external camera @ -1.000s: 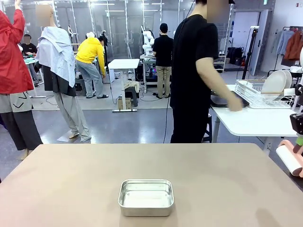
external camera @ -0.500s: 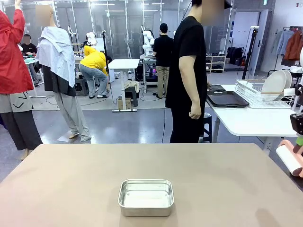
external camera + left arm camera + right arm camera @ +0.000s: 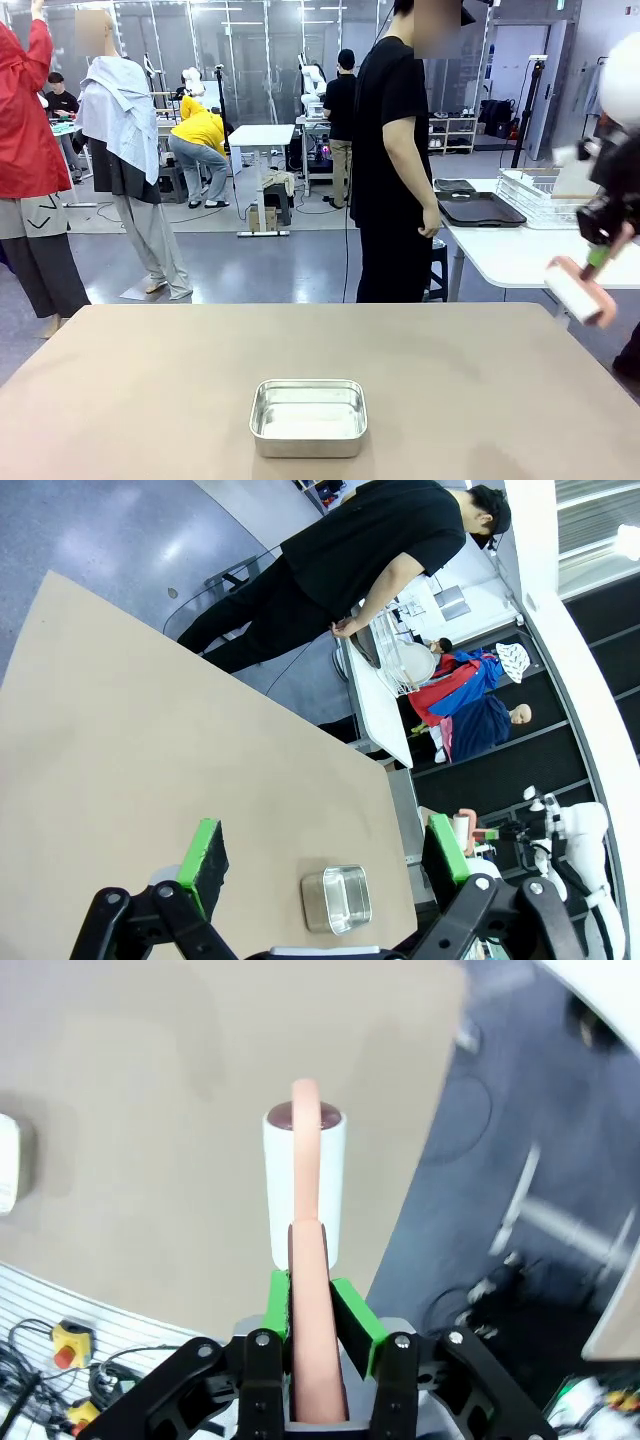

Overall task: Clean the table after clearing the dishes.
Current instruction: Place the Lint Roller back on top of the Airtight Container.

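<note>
The beige table [image 3: 150, 370] carries a small steel pan [image 3: 308, 417] near its front middle. Above the table's right edge, my right gripper [image 3: 604, 252] is shut on the pink handle [image 3: 308, 1280] of a white roller [image 3: 578, 290]. In the right wrist view the roller [image 3: 305, 1185] points in over the table top, my right gripper [image 3: 315, 1310] clamped on its handle. My left gripper [image 3: 325, 855] stands open and empty, high above the table [image 3: 150, 760], with the pan [image 3: 336, 900] far below. The dishes are in a wire rack.
A person in black [image 3: 395, 150] stands at the far side, next to a white side table [image 3: 530, 262] bearing a dark tray [image 3: 480, 208] and a wire rack [image 3: 530, 190]. A white plate [image 3: 414, 664] stands in that rack.
My right arm has swung up and inward, carrying the roller from the table's right edge to higher in the picture. The person has drawn the hand back from the tray and straightened.
</note>
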